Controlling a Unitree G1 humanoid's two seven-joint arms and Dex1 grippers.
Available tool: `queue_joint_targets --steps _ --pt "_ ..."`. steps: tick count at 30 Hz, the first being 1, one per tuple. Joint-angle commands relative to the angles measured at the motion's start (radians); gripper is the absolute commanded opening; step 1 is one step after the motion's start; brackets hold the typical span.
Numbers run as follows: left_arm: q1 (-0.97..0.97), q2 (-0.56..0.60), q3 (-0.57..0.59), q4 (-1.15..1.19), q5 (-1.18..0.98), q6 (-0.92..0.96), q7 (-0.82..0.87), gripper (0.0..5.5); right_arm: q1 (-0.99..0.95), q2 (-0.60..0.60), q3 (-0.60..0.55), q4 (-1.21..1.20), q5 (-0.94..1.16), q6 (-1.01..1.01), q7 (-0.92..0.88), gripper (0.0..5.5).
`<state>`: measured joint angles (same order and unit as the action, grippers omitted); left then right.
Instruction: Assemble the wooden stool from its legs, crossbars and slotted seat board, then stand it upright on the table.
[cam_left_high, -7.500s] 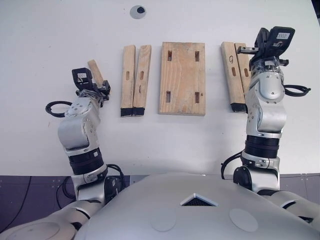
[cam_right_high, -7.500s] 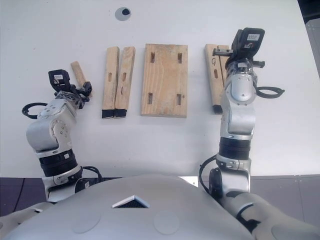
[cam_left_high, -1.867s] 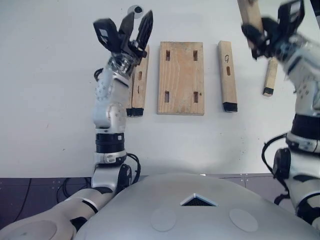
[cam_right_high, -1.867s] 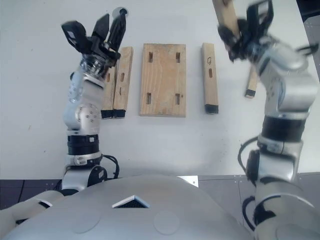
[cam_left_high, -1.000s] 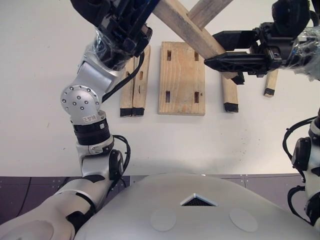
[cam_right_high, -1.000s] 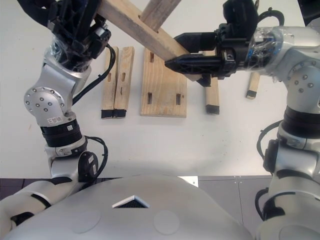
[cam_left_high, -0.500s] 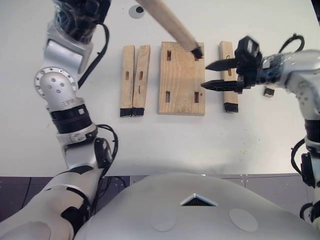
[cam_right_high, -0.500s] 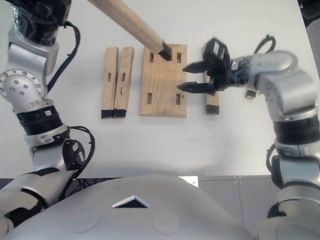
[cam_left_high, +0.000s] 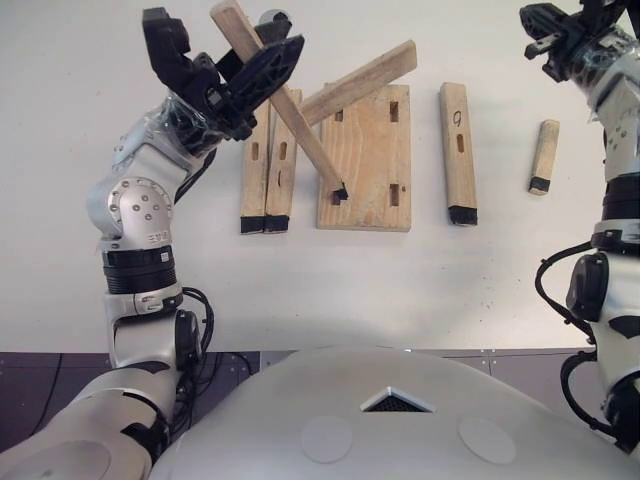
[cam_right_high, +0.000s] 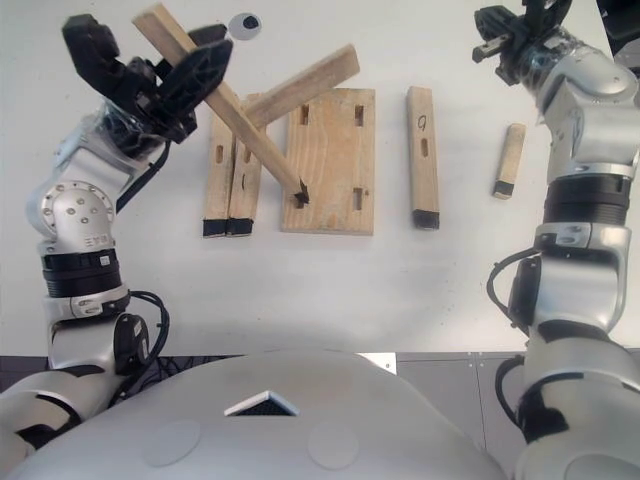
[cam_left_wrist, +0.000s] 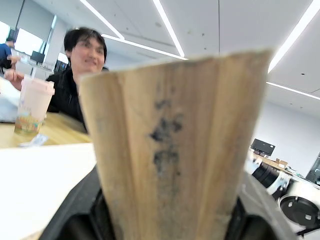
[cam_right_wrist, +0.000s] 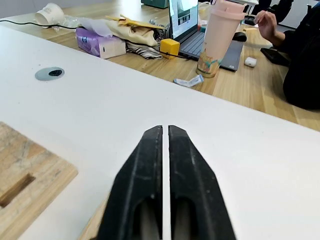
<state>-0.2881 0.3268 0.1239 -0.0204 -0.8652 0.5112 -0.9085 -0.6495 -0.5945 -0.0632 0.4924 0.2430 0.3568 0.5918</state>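
My left gripper (cam_left_high: 238, 72) is raised over the table's left side, shut on a wooden leg (cam_left_high: 285, 105). That leg slants down, and its black tip sits at the near-left slot of the slotted seat board (cam_left_high: 368, 165). A crossbar (cam_left_high: 360, 82) sticks out through the leg toward the right. The leg's end grain (cam_left_wrist: 175, 150) looms close in the left wrist view. Two legs (cam_left_high: 270, 160) lie side by side left of the board, and another leg (cam_left_high: 458, 150) lies to its right. A short crossbar (cam_left_high: 541, 155) lies farther right. My right gripper (cam_right_wrist: 162, 150) is shut and empty, high at the far right.
A round grey grommet (cam_right_high: 243, 25) is set in the white table behind the parts. The board's corner (cam_right_wrist: 30, 175) lies well to the left of my right gripper. Beyond the table stands a desk with a cup (cam_right_wrist: 220, 35), a laptop and clutter. The table's near half is bare.
The left arm swung the leg down, so its tip moved from the board's far-right slot to the near-left one. The right gripper drew back from the board to the far right and shut.
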Motion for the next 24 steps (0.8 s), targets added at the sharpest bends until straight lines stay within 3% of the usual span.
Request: queue_joint_targets --steps 1,14,24 --pt "0.013 0.031 -0.045 0.039 0.093 -0.027 -0.038 2.04 -0.034 0.016 -0.002 0.031 -0.015 -0.015 0.016 0.00" --pt "-0.062 0.102 -0.009 0.067 0.061 0.031 -0.080 2.04 0.014 0.041 0.017 -0.019 -0.036 -0.003 0.046 0.00" --pt "-0.118 0.227 -0.258 -0.043 0.253 0.005 -0.239 2.03 0.053 0.050 0.015 -0.079 -0.038 0.021 0.049 0.00"
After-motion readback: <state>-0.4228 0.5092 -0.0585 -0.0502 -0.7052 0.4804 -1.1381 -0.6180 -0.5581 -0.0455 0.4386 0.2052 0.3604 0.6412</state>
